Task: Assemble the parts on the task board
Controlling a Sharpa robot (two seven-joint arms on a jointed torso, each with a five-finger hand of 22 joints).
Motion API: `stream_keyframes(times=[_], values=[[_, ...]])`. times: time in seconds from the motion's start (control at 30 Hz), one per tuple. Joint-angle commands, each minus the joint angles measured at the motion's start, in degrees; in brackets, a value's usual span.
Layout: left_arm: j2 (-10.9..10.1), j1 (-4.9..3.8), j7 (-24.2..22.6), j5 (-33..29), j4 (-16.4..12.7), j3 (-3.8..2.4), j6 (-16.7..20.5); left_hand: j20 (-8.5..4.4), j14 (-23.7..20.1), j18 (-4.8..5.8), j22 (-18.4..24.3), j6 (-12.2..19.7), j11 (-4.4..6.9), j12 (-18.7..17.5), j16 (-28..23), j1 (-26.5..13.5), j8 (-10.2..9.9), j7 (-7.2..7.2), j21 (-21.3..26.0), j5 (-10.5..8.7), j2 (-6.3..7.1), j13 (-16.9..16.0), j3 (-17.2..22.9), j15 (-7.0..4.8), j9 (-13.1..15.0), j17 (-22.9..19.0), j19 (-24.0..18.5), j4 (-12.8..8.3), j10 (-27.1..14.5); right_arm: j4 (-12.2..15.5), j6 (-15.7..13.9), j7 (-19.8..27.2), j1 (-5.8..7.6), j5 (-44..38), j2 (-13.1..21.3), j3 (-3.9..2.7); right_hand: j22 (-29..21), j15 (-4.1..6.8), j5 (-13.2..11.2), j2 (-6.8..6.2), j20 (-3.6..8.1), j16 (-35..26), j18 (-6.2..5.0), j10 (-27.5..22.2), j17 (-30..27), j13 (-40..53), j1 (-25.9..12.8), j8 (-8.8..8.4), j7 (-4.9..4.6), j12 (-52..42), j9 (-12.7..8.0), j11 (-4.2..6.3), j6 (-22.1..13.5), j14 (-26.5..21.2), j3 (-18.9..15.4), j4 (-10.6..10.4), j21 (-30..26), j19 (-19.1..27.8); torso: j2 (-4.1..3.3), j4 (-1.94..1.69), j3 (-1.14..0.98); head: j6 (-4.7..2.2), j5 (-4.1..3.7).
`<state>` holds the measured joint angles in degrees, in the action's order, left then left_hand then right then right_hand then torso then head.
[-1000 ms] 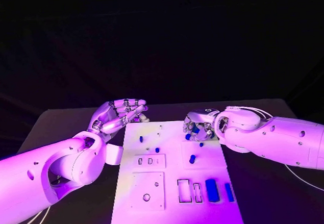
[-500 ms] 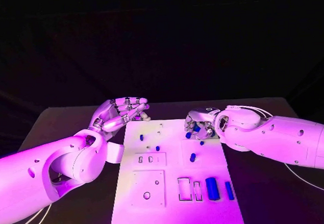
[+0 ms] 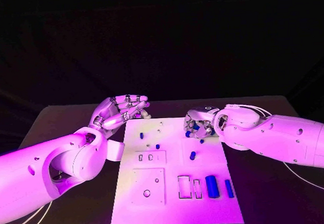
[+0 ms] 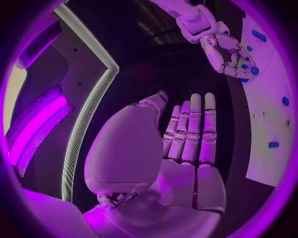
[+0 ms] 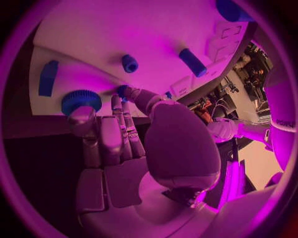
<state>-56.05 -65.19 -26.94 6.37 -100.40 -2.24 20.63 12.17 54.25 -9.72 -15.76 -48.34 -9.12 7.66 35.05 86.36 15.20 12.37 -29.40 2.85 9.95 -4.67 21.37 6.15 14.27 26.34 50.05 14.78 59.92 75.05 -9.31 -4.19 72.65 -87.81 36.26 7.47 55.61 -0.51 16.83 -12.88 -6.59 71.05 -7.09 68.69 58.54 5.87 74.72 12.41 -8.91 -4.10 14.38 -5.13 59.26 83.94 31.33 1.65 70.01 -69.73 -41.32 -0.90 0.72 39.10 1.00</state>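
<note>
We see the white task board point(image 3: 174, 193) on the black table point(image 3: 67, 123), dotted with small blue parts: a blue cylinder point(image 3: 211, 186) and a blue bar point(image 3: 228, 188) near right, a blue ridged knob point(image 5: 81, 100) by the silver right hand point(image 3: 197, 125). Both arms point(image 3: 55, 164) are white.

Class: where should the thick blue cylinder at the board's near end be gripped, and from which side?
Probably mid-length, from above, pinching its two long sides: the blue cylinder lies flat on the task board, with gaps either side.
</note>
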Motion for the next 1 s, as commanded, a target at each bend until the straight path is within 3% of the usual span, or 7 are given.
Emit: stream_keyframes(times=[0.03, 0.77, 1.0], values=[[0.12, -0.09, -0.29, -0.33, -0.18, -0.07, -1.25, 0.08, -0.63, -0.48, -0.2, 0.5, -0.34, -0.4, 0.46, 0.04, 0.0, 0.54, -0.45, 0.1, -0.13, 0.01, 0.49, 0.03, 0.11, 0.16, -0.53, -0.14, -0.15, -0.01, -0.13, 0.37, -0.11, -0.26, -0.25, -0.01, 0.07, 0.13, -0.25, 0.34, 0.05, 0.31, 0.38, 0.39, 0.04, 0.05, -0.21, 0.37, 0.07, -0.03, 0.05, 0.05, 0.35, 0.73, 0.03, -0.39, 0.33, -0.43, 0.02, -0.03, -0.01, 0.07, -0.03], [0.12, -0.12, -0.16, -0.46, -0.3, -0.12, -1.5, 0.08, -0.7, -0.48, -0.27, 0.51, -0.35, -0.41, 0.54, 0.08, 0.0, 0.55, -0.56, 0.1, -0.12, 0.01, 0.57, 0.04, 0.14, 0.2, -0.61, -0.21, -0.13, -1.35, -0.51, -0.77, -1.08, -0.25, -1.69, 0.01, -0.14, -0.21, -0.54, -0.98, -0.12, 0.05, 0.35, -1.01, -1.17, -0.05, -1.17, 0.05, -0.34, 0.56, 0.45, -0.4, -1.09, 0.18, -0.56, -1.28, 0.05, 0.0, -0.17, -0.04, 0.01, 0.63, 0.23], [0.19, -0.12, -0.11, -0.47, -0.22, -0.13, -1.62, 0.08, -0.7, -0.48, -0.27, 0.51, -0.35, -0.41, 0.54, 0.08, 0.0, 0.55, -0.56, 0.1, -0.12, 0.01, 0.57, 0.04, 0.14, 0.2, -0.61, -0.21, -0.13, -1.27, -4.19, -0.62, -1.16, 0.06, -1.68, 0.02, 0.8, -0.06, -0.18, -0.54, -0.15, 0.51, 0.46, -0.02, -0.75, 0.34, -1.38, 0.54, -0.05, 0.06, 0.93, -0.12, -0.67, 0.18, -0.54, -2.02, 0.5, -0.47, -0.1, -0.04, 0.01, 0.6, 0.2]])
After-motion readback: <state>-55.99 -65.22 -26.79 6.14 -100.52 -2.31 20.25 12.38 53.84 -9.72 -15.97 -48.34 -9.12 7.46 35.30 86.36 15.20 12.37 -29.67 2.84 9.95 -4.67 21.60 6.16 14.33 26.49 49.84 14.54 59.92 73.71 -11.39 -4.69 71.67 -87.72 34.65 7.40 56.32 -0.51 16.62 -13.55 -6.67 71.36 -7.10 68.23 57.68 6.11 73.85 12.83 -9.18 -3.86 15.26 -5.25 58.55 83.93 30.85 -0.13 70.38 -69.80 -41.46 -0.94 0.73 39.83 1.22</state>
